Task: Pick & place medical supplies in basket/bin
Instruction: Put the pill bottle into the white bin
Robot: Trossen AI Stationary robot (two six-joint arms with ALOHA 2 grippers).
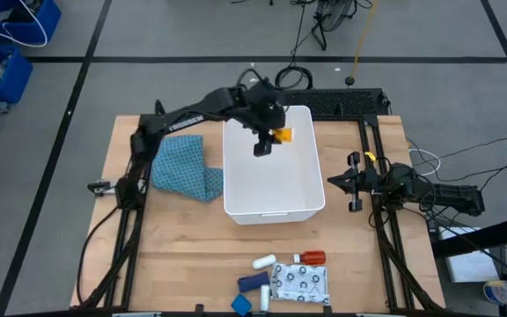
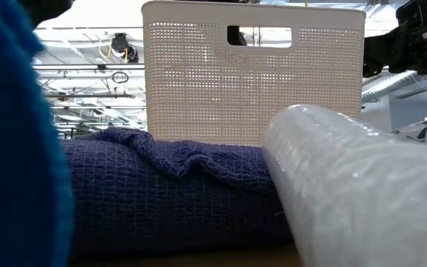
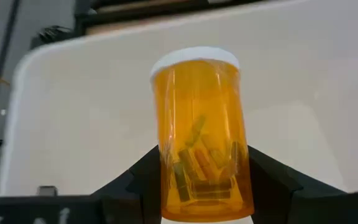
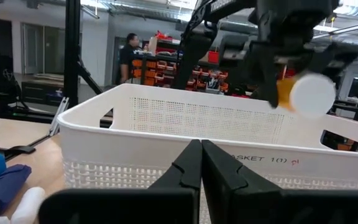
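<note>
Left gripper: two dark fingers half closed around a translucent orange plastic pill bottle with white cap, carried on its side above the far end of the large white rectangular plastic tub. Step in hand, by judgement: placing; the next move calls for parting the fingers so the bottle drops inside.

Right gripper: fingers pressed together, empty, waiting near the table's right edge beside the tub.

Near edge of the wooden table: red bottle with white cap, white tube, blue pieces, flat patterned pouch, all still outside the tub.
</note>
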